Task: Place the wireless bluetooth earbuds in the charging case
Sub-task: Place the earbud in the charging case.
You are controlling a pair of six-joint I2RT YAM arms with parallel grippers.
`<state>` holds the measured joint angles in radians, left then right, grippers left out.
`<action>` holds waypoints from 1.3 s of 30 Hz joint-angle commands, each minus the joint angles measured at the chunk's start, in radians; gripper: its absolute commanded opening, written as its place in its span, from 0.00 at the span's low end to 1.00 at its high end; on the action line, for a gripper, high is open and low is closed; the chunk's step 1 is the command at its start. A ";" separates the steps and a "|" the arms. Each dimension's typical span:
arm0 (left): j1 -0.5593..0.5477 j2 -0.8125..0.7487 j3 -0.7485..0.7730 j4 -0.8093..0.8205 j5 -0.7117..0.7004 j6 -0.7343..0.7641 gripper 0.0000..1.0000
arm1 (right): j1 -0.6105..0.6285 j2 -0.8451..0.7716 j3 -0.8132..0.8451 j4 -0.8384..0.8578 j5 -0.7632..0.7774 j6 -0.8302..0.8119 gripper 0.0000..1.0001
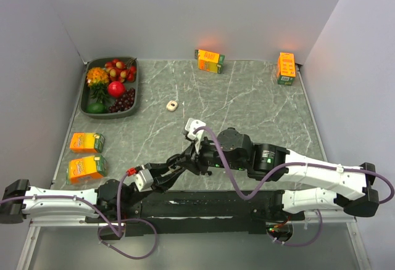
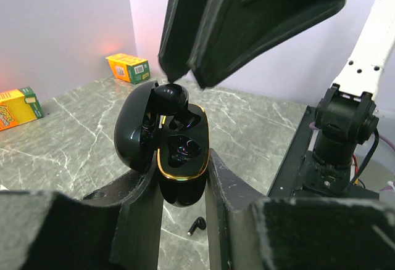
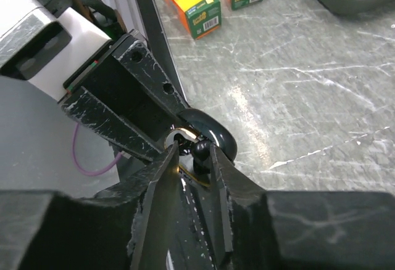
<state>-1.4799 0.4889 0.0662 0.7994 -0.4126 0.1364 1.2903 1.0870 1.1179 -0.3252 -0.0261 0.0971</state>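
Near the desk [image 1: 247, 97] edge, my left gripper [image 2: 179, 184] clamps the charging case [image 2: 182, 159] lid-open, a steady target; the right gripper [image 2: 183, 76] brackets a black earbud [image 2: 170, 94] at its socket, whether gripping I cannot tell; farther off lies a whitish object [image 1: 172, 105]

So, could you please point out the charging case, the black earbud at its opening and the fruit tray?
charging case [image 2: 180, 153], left wrist view, inside its open base.
black earbud [image 2: 170, 94], left wrist view, its rounded body.
fruit tray [image 1: 106, 114], top external view, its near rim.
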 commanded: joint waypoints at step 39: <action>-0.002 0.040 0.064 0.067 -0.058 -0.017 0.01 | 0.010 0.074 0.143 -0.140 0.149 0.144 0.47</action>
<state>-1.4796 0.5385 0.0856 0.8265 -0.4690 0.1345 1.2934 1.1656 1.2121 -0.4679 0.1116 0.2386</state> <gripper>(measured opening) 0.321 0.474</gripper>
